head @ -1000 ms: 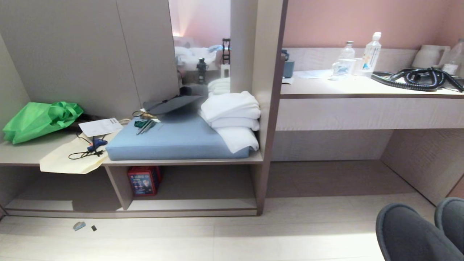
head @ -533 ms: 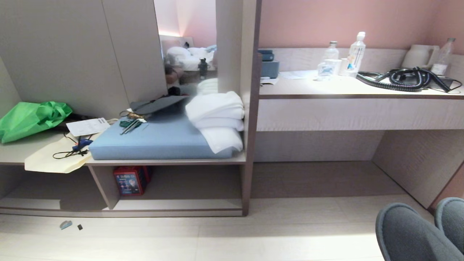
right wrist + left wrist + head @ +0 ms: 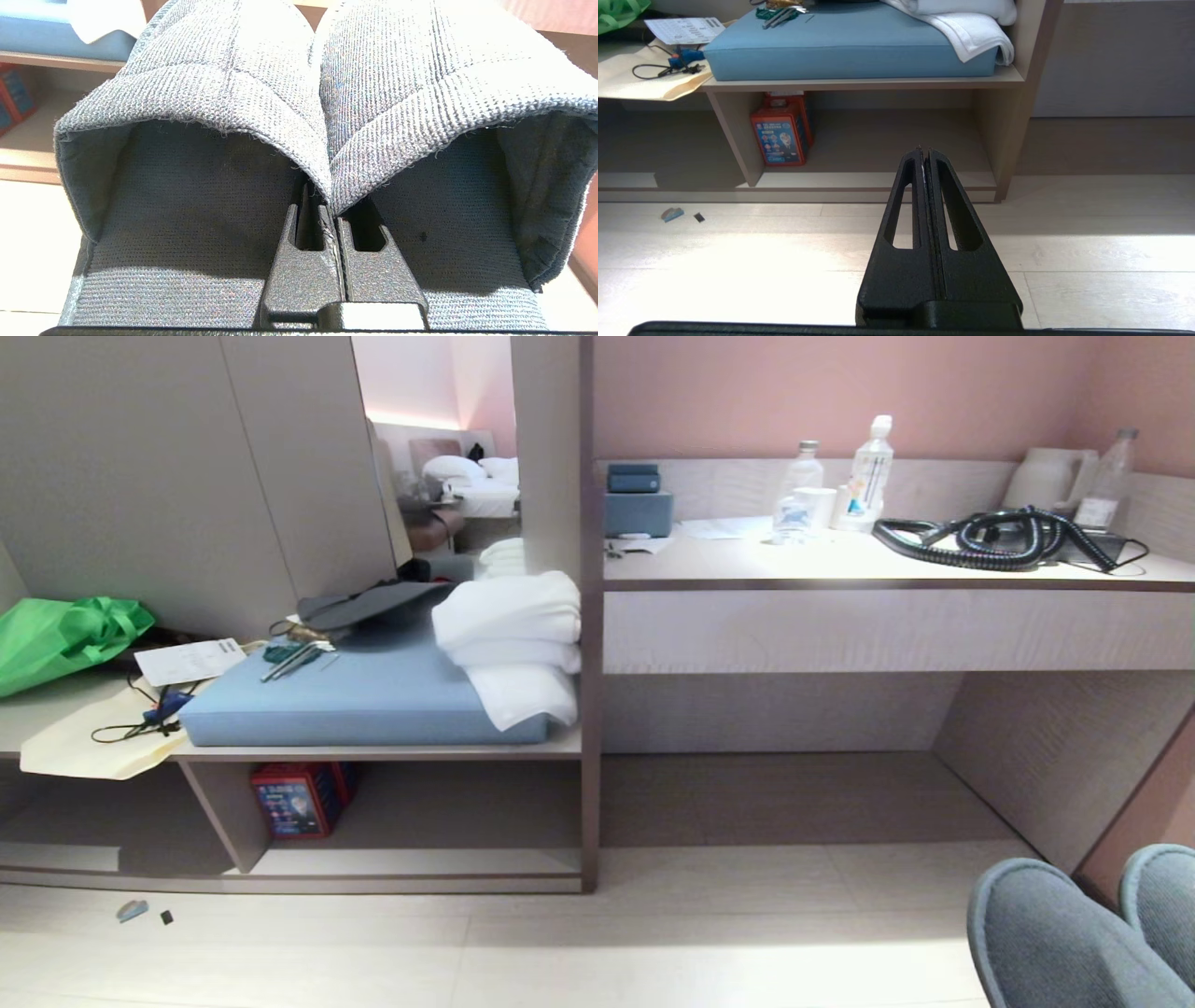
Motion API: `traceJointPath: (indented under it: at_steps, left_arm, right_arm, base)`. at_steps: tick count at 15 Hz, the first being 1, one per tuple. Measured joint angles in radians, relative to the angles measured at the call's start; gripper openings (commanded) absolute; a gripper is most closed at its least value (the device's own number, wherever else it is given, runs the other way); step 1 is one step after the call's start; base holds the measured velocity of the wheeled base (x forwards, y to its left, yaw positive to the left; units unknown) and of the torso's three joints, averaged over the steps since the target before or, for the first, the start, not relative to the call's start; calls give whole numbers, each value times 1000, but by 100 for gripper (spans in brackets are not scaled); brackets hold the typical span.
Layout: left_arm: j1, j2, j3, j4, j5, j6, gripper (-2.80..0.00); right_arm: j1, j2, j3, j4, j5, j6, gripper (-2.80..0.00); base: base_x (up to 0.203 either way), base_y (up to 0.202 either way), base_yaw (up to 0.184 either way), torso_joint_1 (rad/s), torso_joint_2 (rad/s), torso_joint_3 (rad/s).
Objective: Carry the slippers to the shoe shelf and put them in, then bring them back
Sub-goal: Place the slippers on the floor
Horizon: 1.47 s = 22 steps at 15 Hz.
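Carrying the slippers pinched together in our right gripper, right of the shoe shelf, we are judging the next move: driving further right. Our left gripper is idling, fingers together.

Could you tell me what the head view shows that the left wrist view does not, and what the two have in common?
Only the head view shows the desk top with its bottles and coiled black hose, and the slippers at the lower right. Only the left wrist view shows the left hand, shut and empty above the floor. Both show the blue cushion, the white towels, the red box and the shoe shelf.
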Motion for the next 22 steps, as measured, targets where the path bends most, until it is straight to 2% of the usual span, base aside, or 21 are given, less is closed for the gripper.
traceJointPath:
  at_steps: [22]
  left_arm:
    - [0,0,0,-1,0,2,-280]
  right_arm:
    - [0,0,0,0,0,0,-280]
  base:
    - [0,-195,2,2,3,3]
